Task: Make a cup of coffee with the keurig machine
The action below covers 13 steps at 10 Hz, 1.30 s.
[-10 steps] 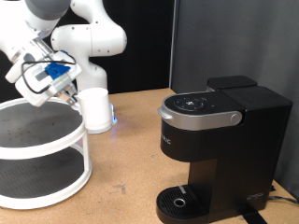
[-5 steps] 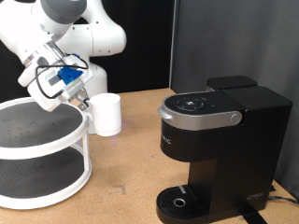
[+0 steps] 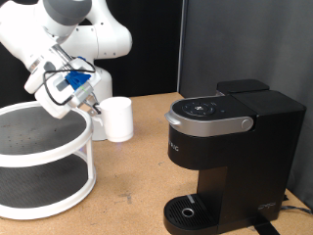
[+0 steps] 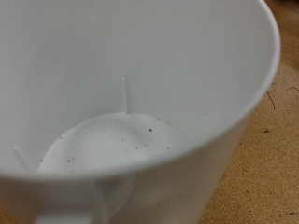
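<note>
Landmark: I place everything against the keurig machine (image 3: 228, 157), the black box standing on the desk (image 3: 137, 176) at the exterior view's right.

Keurig machine: I see its grey-silver lid handle down, the round-buttoned top panel facing up, and the round drip plate at its foot carrying nothing.

Cup: the white cup (image 3: 118, 118) is well apart from the keurig machine, off toward the exterior view's left, about level with the machine's top panel. Its base hangs well clear of the desk.

Gripper: the gripper (image 3: 95, 109) sits at the cup's far side from the keurig machine, its fingers meeting the cup's handle — I read it as gripping the cup's handle, though the fingertips themselves are small and partly hidden.

Wrist view: the cup (image 4: 131, 112) fills nearly the whole picture — I look straight down into it, see a speckled white bottom, and a strip of tan desk (image 4: 266, 159) past its wall.

Shelf: a white two-tier round stand (image 3: 39, 162) lies farther still from the keurig machine, beyond the cup at the exterior view's left edge.

Arm: the white robot arm (image 3: 68, 34) rises behind the cup and the stand.
</note>
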Available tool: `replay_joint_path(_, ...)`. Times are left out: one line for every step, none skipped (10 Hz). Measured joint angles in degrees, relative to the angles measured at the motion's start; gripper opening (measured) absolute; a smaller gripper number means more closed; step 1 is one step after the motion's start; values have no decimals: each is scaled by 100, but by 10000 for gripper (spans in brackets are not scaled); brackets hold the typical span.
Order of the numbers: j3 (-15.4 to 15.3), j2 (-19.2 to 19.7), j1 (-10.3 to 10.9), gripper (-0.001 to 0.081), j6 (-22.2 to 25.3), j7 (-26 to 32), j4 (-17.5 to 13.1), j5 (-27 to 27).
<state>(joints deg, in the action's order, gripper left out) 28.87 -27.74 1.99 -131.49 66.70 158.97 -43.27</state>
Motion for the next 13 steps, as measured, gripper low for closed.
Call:
replay_joint_path(-50,125,123,67,-217,14,11,-109)
replay_joint_path(-97,285,276,67,-460,80,16,-278)
replay_joint_path(-118,467,452,67,-707,231,17,-540)
replay_joint_path(-121,652,632,67,-926,421,11,-835)
replay_joint_path(-122,839,793,67,-1100,624,-1,-1129)
replay_joint_path(-122,1015,930,67,-1233,852,-11,-1418)
replay_joint_path(-122,1185,1044,67,-1351,1117,-21,-1731)
replay_joint_path(-122,1357,1138,67,-1441,1396,-38,-2060)
replay_joint_path(-123,1530,1217,67,-1525,1650,-72,-2387)
replay_joint_path(-125,1707,1274,67,-1558,1851,-126,-2654)
replay_joint_path(-128,1888,1311,67,-1566,1990,-192,-2854)
replay_joint_path(-138,2065,1334,67,-1566,2077,-264,-3002)
replay_joint_path(-161,2222,1354,67,-1566,2170,-340,-3160)
